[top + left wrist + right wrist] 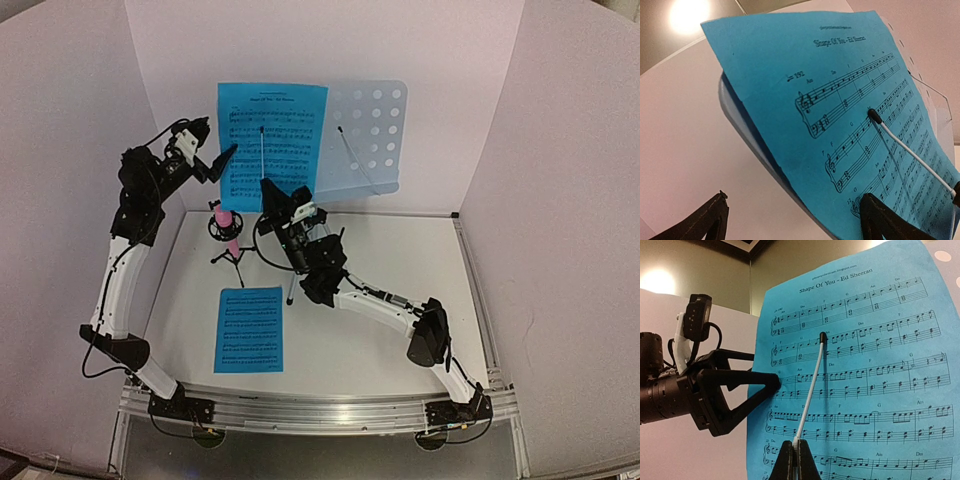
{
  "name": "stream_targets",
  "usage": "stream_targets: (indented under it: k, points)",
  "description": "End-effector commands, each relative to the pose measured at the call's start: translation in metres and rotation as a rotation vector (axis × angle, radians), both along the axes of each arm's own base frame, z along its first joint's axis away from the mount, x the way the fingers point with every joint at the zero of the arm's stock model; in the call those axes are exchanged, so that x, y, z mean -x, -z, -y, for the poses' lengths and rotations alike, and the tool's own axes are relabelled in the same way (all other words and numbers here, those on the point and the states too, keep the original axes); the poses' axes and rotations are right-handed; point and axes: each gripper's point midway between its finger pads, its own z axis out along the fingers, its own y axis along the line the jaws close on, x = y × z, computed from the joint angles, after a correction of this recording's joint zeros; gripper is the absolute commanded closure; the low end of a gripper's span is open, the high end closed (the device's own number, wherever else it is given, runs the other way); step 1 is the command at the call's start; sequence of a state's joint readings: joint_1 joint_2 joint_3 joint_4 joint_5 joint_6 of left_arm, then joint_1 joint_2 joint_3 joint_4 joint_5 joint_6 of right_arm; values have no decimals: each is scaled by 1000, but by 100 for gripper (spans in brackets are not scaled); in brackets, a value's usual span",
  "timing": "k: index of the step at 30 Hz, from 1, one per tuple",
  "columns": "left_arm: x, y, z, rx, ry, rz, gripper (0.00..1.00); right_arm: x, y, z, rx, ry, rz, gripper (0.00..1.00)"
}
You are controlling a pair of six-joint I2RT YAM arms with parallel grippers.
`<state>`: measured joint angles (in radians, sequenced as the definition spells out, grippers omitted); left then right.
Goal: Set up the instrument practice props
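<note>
The right arm (370,300) did not hide the tripod (290,290). Only overhead showed the spare sheet (249,328) on the table (400,240). The left gripper (793,197) spread astride the sheet (865,365) on the desk (375,130); the right gripper (795,447) pressed together at its wire (810,390).

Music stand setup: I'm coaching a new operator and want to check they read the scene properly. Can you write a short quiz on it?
1. How many blue sheets rest on the music stand?
2. True or false: the left end effector is shut.
3. The right end effector is shut on: A) the white wire arm; B) a tripod leg; C) a pencil.
Key: 1. One sheet; the second sheet lies on the table. 2. False, it is open. 3. A.
</note>
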<state>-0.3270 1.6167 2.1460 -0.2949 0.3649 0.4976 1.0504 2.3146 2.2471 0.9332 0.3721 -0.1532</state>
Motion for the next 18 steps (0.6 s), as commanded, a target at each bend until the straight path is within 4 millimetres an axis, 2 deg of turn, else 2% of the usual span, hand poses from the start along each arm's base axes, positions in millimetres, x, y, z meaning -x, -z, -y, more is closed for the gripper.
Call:
stream_targets:
  k: [1, 9, 14, 18]
  points:
    - [12, -5, -5, 6, -2, 15, 9, 26, -55, 35, -131, -5, 86, 100]
    - [7, -21, -10, 37, -35, 45, 9, 26, -56, 35, -133, -7, 85, 100]
    - [11, -12, -8, 32, -13, 27, 9, 28, -56, 36, -126, -10, 85, 100]
    - [19, -19, -8, 43, 7, 33, 9, 31, -59, 36, -123, -25, 95, 92]
